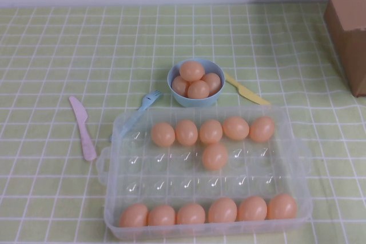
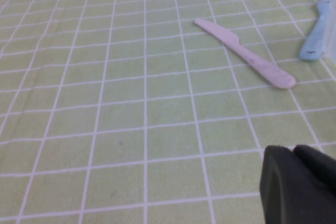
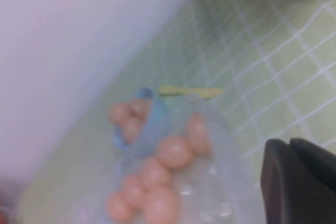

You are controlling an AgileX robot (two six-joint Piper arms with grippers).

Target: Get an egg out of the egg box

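My left gripper (image 2: 299, 184) hangs over bare green checked cloth near the pink knife (image 2: 244, 52); my right gripper (image 3: 299, 182) hovers beside the egg box (image 1: 114, 158). Both are shut on nothing. One egg (image 1: 215, 156) lies alone in the box's middle rows, with rows of eggs along the far and near sides. The blue bowl (image 1: 174, 96) behind holds four more.
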